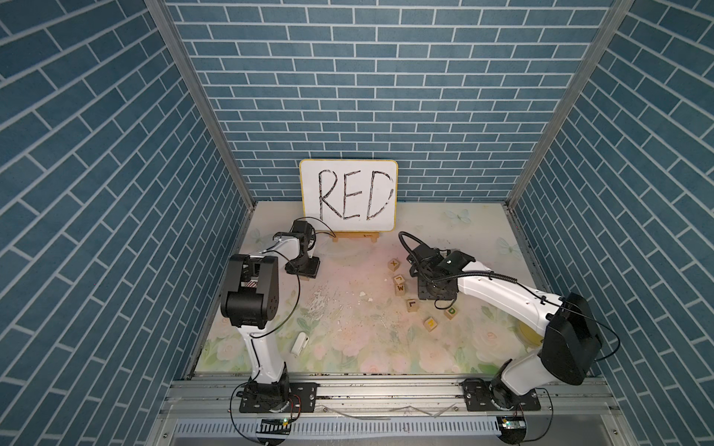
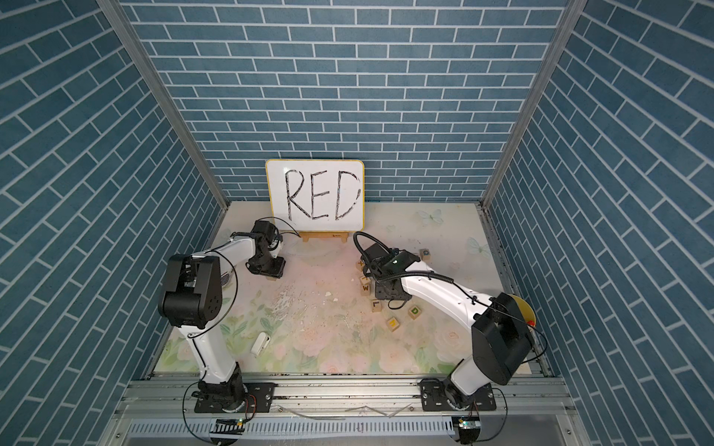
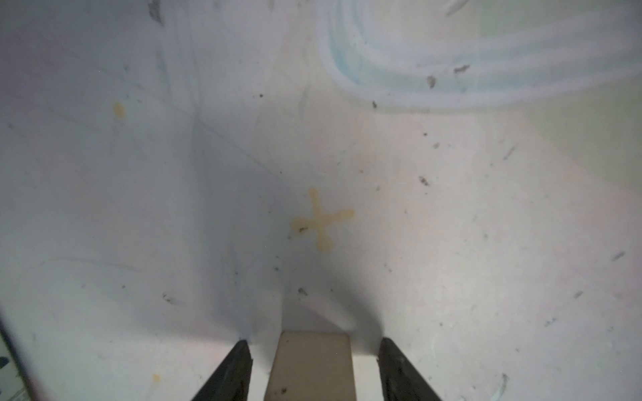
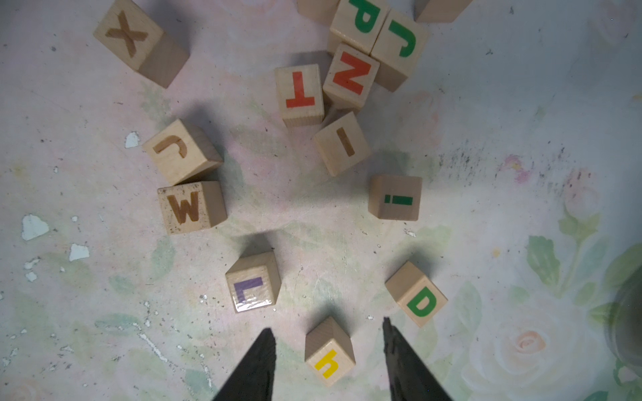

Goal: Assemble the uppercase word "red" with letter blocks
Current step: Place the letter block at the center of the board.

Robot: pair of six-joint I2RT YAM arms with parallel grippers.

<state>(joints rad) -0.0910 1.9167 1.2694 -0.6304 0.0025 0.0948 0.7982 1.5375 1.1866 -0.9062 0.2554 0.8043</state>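
Left arm (image 1: pixel 262 347): reaching forward
Left gripper (image 3: pixel 313 342): lowered, jaws apart
Right arm (image 1: pixel 498 289): reaching forward
Right gripper (image 4: pixel 326 326): raised, jaws apart

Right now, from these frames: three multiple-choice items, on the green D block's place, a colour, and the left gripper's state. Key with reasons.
1. Where is the green D block relative to the right gripper?
A. between its jaws
B. lying outside its jaws
C. stacked on another block

2. What colour is the letter on the L block?
A. red
B. purple
C. yellow

3. What state is the left gripper in?
A. shut, empty
B. clamped on a block
C. open, a plain-faced wood block between its jaws, gaps either side

Key:
1 B: the jaws straddle the yellow-lettered block; D lies beside one jaw.
2 B: the right wrist view shows it purple.
3 C: gaps show on both sides.
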